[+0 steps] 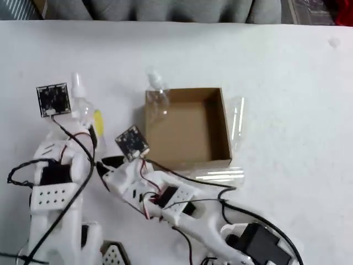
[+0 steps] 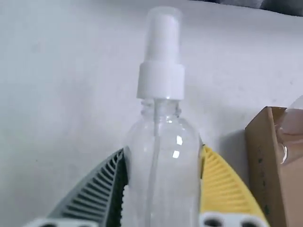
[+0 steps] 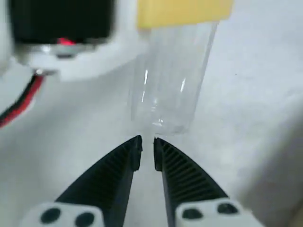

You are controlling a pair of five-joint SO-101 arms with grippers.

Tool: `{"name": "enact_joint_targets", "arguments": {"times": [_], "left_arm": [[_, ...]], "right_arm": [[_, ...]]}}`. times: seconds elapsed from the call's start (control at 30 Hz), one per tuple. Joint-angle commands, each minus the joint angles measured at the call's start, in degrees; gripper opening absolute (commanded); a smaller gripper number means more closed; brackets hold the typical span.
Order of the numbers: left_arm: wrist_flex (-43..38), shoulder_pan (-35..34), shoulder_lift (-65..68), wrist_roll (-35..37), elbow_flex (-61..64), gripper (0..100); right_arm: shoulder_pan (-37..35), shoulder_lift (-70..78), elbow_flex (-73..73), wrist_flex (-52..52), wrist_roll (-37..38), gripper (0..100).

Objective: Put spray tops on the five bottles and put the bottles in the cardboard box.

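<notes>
Left of centre in the high view, the left gripper is clenched on a clear bottle, grey finger on one side and yellow finger on the other. The white spray top sits on the bottle's neck. Just below it in that frame, the right gripper has its black fingers pinched almost together on nothing, tips just short of the held bottle's base. The cardboard box sits mid-frame on the white table, open side up, with a second bottle leaning at its upper-left corner. A third bottle lies flat beside the right wall, and a fourth bottle lies along the lower edge.
</notes>
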Motion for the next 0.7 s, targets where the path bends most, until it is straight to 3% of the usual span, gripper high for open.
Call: {"name": "enact_joint_targets", "arguments": {"times": [0.0,0.33,0.47,0.67], "left_arm": [[3.1,0.7,-9.1,0.3,1.0,2],[5.4,1.5,-26.1,-2.8,9.4,2],[8.7,4.3,-27.6,-7.3,9.3,2],[9.1,4.3,-27.7,-7.5,9.3,2]], "right_arm": [[1.5,-0.3,-3.3,-1.3,0.3,2.2],[2.4,-0.3,-3.3,-1.3,0.0,2.2],[2.7,-0.3,-3.3,-1.3,0.0,2.2],[3.2,-0.3,-3.3,-1.3,0.0,2.2]]}}
